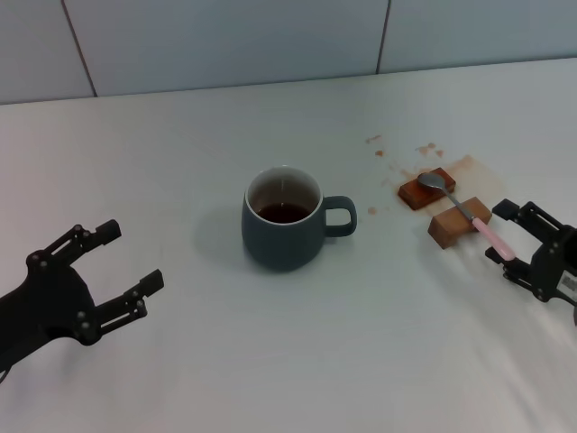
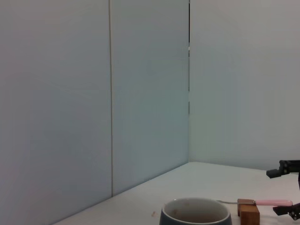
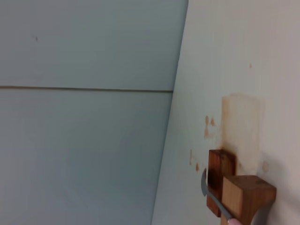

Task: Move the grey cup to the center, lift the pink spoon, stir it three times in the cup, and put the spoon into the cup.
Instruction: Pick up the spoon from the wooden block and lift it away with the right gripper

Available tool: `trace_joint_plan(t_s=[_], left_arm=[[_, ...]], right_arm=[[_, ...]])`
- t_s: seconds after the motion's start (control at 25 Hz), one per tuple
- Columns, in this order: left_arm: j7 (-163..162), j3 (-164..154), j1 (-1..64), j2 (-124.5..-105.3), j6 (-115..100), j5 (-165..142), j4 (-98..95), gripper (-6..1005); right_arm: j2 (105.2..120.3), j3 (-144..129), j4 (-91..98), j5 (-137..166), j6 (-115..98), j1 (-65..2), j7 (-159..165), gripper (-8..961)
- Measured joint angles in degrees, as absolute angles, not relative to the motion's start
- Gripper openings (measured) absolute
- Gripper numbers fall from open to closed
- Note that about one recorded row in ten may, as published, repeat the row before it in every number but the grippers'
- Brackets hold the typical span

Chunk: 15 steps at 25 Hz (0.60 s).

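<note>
The grey cup [image 1: 281, 225] stands upright mid-table, handle toward the right, with dark brown liquid inside. Its rim also shows in the left wrist view [image 2: 196, 214]. The pink spoon [image 1: 473, 216] lies across two brown wooden blocks, its silver bowl on the far one and its pink handle pointing at my right gripper [image 1: 497, 234]. That gripper is open, with a finger on each side of the handle's end. The spoon's bowl shows in the right wrist view [image 3: 205, 183]. My left gripper [image 1: 132, 256] is open and empty, left of the cup and apart from it.
The far wooden block [image 1: 424, 190] and near wooden block [image 1: 456, 223] sit right of the cup, on brown spill stains [image 1: 462, 165]. A pale panelled wall [image 1: 225, 36] runs along the table's far edge.
</note>
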<state>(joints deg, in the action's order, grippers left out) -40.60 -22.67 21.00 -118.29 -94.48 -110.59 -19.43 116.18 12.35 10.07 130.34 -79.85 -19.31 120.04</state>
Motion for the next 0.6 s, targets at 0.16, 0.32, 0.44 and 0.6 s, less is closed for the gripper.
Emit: trace_joint_plan(t_s=[0.16, 0.32, 0.44, 0.6], left_arm=[[-40.6, -22.7, 21.0, -118.29, -94.5, -110.3, -19.4, 859], [-40.6, -22.7, 20.9, -118.29, -94.5, -109.9, -19.4, 859], [-40.6, -22.7, 20.9, -118.29, -94.5, -109.7, -19.4, 859], [-40.6, -22.7, 20.7, -118.29, -94.7, -109.1, -19.4, 859]], right_arm=[[116.12, 12.1, 9.4, 130.3, -79.1, -19.7, 120.0, 793], [116.09, 12.1, 9.3, 130.3, -79.0, -20.1, 120.0, 792], [116.09, 12.1, 9.3, 130.3, -78.9, -20.3, 120.0, 791], [116.09, 11.7, 9.3, 130.3, -78.4, -20.4, 120.0, 790]])
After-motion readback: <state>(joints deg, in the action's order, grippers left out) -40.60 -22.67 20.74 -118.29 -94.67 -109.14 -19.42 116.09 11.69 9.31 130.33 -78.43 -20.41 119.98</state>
